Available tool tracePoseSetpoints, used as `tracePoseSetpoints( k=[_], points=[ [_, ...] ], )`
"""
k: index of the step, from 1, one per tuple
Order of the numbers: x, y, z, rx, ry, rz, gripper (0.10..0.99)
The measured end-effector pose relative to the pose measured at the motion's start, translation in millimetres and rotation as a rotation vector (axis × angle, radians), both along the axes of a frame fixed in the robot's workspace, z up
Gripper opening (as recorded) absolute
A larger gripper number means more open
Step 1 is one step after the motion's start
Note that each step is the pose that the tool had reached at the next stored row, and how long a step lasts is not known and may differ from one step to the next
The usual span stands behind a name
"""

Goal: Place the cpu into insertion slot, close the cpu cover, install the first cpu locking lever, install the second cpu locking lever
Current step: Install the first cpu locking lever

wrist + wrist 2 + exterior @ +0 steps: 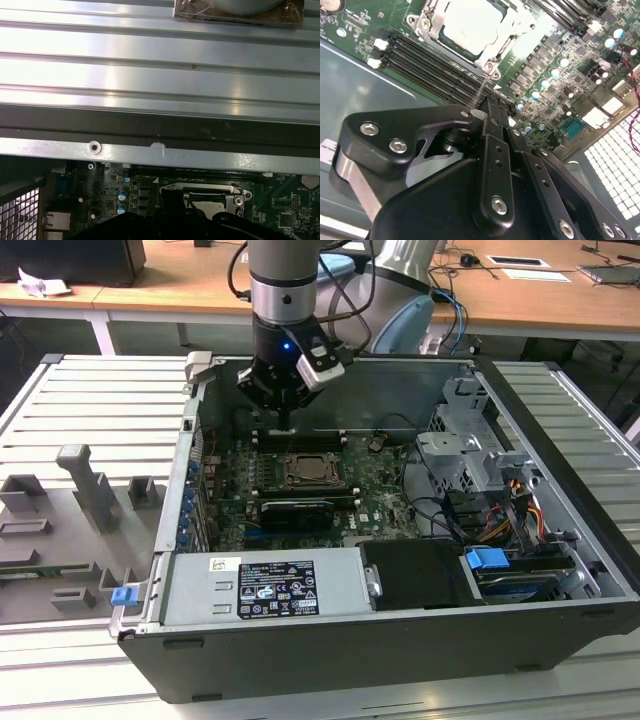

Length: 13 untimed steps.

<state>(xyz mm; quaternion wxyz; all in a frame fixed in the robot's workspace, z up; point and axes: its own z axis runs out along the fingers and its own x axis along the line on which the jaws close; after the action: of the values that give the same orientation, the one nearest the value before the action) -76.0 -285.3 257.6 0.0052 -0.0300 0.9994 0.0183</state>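
The pincer (492, 107), fingers clenched together and carrying nothing, is hovering just beside the slot (432, 27), where the cpu (470, 25) is sitting under the cover (492, 50); thin, springy levers are probably needing a tip-push.

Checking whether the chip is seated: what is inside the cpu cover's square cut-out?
The cpu's pale metal top shows through the cpu cover. The insertion slot beneath is covered.
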Motion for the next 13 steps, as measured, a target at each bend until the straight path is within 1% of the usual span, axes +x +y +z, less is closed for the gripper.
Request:
tracePoseSetpoints(
  k=[1, 2, 5, 7, 11, 12, 13],
  points=[
    [1.2, 0.0, -0.2, 0.0, -0.0001, 0.0, 0.106],
    [4.5, 0.0, -0.5, 0.0, 0.0, 0.0, 0.106],
    [8.6, 0.0, -1.7, 0.0, -0.0001, 0.0, 0.106],
    [14.9, 0.0, -3.2, 0.0, -0.0001, 0.0, 0.106],
    [20.1, -0.1, -6.0, 0.0, -0.0001, 0.0, 0.106],
    [21.6, -0.4, -6.4, 0.002, 0.0, 0.0, 0.106],
    [25.2, -1.1, -6.8, 0.018, 0.0, 0.0, 0.106]
  ],
)
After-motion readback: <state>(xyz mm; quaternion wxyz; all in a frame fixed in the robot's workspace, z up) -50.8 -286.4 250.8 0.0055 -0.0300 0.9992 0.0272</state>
